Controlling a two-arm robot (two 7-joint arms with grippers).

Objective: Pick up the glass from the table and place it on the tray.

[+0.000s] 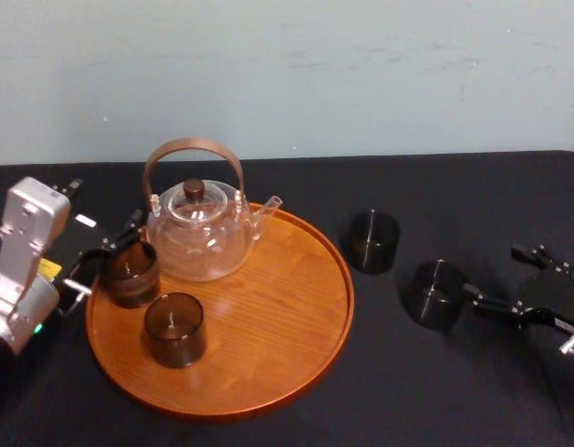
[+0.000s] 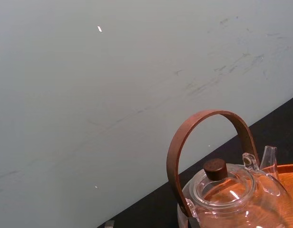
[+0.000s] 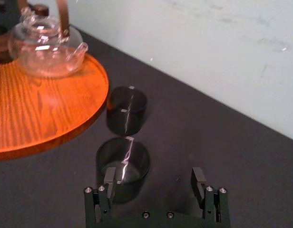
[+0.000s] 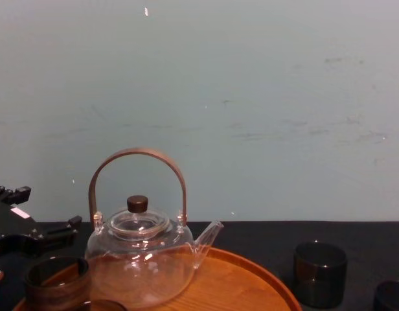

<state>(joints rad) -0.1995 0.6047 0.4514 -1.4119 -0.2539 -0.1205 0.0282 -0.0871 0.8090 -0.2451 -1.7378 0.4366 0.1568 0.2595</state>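
Two glasses (image 1: pixel 174 328) sit on the tray (image 1: pixel 268 307) at centre-left, my left gripper (image 1: pixel 99 264) by one, open and not gripping it; two more stand on the counter (image 1: pixel 427 391) at right, my right gripper (image 3: pixel 155 181) spread open just beside the nearer glass (image 3: pixel 122 161).

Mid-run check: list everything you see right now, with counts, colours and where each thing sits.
table: one, black cloth, under everything.
tray: one, orange-brown wood, on the table's left part.
teapot: one, clear glass with brown handle, at the tray's back.
glasses: four, dark; rim glass and front glass on the tray, far glass and near glass on the table right of it.
left tool: one, black, beside the rim glass.
right tool: one, black, open, at the near glass.
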